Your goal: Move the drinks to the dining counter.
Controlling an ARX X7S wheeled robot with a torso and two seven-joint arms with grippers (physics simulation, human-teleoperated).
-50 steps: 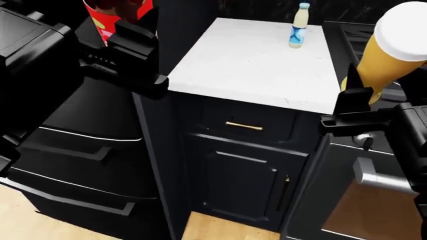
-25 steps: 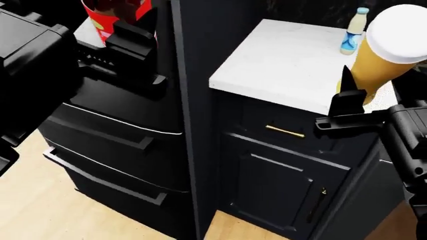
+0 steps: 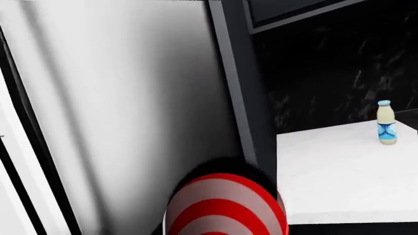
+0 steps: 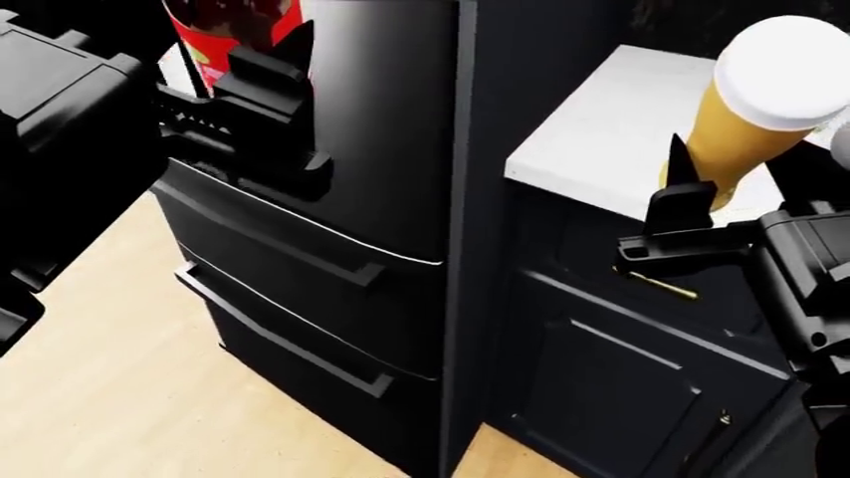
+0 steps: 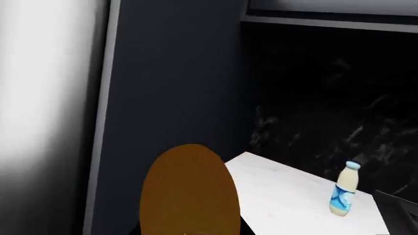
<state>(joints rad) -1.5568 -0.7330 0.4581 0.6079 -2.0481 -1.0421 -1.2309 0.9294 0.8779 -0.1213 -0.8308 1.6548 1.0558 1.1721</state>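
Both arms reach forward, left end effector (image 4: 253, 75) clamped on the cola bottle (image 4: 226, 35), right end effector (image 4: 704, 204) on the beer glass (image 4: 750, 119).

Head view looks down over both arms — both wrist views face the cream bottle (image 3: 386, 123) beyond.

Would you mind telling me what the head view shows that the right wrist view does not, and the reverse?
Only the head view shows the left gripper holding the cola bottle, the right gripper around the beer glass, the black drawers and the wood floor. Only the right wrist view shows the cream bottle standing on the white countertop. Both share the beer glass and that countertop.
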